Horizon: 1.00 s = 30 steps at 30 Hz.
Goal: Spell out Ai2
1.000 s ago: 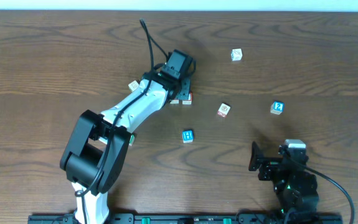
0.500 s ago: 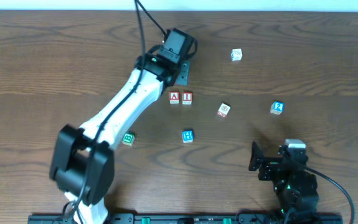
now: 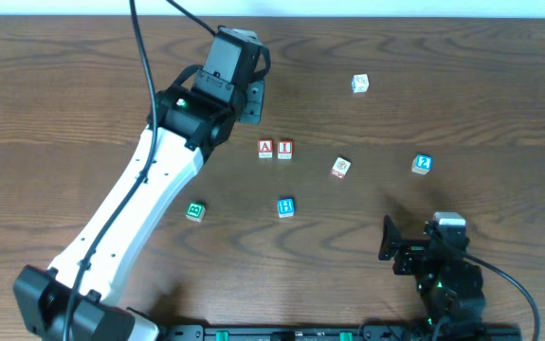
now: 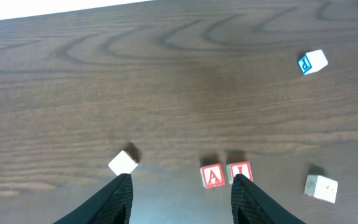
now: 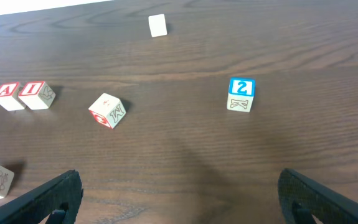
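Red-lettered blocks A [image 3: 265, 148] and I [image 3: 284, 148] sit side by side, with a small gap between them, mid-table. They also show in the left wrist view as A [image 4: 211, 176] and I [image 4: 240, 172], and in the right wrist view as A [image 5: 7, 96] and I [image 5: 37, 94]. The blue 2 block [image 3: 422, 164] stands apart at the right, also in the right wrist view [image 5: 241, 94]. My left gripper [image 3: 253, 99] is open and empty, raised behind the A and I pair [image 4: 182, 199]. My right gripper [image 3: 390, 242] is open and empty near the front edge [image 5: 191, 205].
A red-and-white block [image 3: 341, 168] lies between the I and the 2. A white block [image 3: 360, 83] sits far right, a blue block [image 3: 286, 206] and a green block [image 3: 194, 210] nearer the front. A white block [image 4: 123, 163] lies left of the A.
My left gripper has lifted off the A and I blocks, left them side by side, and drawn back and to the left. The right arm has not moved.
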Each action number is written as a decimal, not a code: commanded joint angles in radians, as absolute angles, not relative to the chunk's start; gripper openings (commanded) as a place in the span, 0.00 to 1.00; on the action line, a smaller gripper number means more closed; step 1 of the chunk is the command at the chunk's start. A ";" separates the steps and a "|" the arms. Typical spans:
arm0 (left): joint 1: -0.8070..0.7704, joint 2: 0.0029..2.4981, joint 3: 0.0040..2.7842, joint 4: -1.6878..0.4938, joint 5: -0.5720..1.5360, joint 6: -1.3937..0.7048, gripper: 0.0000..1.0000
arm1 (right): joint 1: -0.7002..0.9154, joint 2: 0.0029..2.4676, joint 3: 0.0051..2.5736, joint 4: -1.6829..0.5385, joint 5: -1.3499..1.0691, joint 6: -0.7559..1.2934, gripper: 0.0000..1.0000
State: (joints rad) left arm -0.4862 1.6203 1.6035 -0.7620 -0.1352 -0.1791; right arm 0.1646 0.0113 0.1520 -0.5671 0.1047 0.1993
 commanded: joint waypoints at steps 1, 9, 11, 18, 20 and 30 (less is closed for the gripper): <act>-0.483 1.577 1.621 -0.791 -0.149 -0.160 0.51 | 0.155 0.006 0.150 -0.567 0.104 0.186 0.99; -0.483 1.572 1.621 -0.815 -0.150 -0.152 0.51 | 0.155 0.006 0.149 -0.472 0.110 0.259 0.99; -0.483 1.572 1.621 -0.807 -0.162 -0.149 0.52 | 0.155 0.006 0.149 -0.454 0.126 0.371 0.99; -0.456 1.572 1.621 -0.769 -0.167 -0.118 0.58 | 0.155 0.006 0.149 -0.348 0.276 0.513 0.99; -0.430 1.572 1.621 -0.765 -0.167 -0.111 0.58 | 0.153 0.008 0.149 -0.296 0.322 0.545 0.99; -0.229 1.573 1.620 -0.772 0.048 -0.111 0.58 | 0.058 0.375 0.172 -0.082 0.159 0.543 0.99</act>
